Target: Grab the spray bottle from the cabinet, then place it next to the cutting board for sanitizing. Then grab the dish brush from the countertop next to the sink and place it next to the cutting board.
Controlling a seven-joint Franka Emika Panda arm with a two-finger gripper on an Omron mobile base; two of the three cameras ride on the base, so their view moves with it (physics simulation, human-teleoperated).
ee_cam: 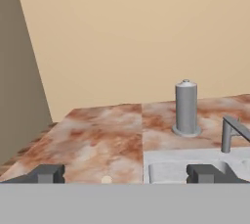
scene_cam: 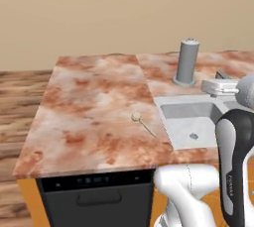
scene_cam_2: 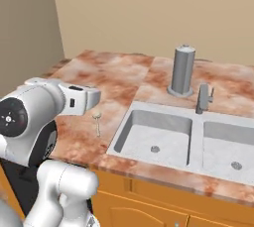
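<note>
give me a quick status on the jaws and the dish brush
Gripper open, empty, held above the countertop. Dish brush flat on the stone left of the sink, untouched. Grey cylinder stands behind the sink, not in the way.

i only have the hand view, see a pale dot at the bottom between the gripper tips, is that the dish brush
Observer: Yes. It is the round head of the dish brush; the left base view shows its thin handle running on toward the counter's front edge.
Operator: how close is it to the sink
Observer: It lies on the countertop just left of the sink, apart from the rim.
Operator: how many basins, i see one corner
Observer: Two, side by side; the faucet stands behind the divider between them.
Operator: anything in them
Observer: Only a drain in each that I can see.
</note>
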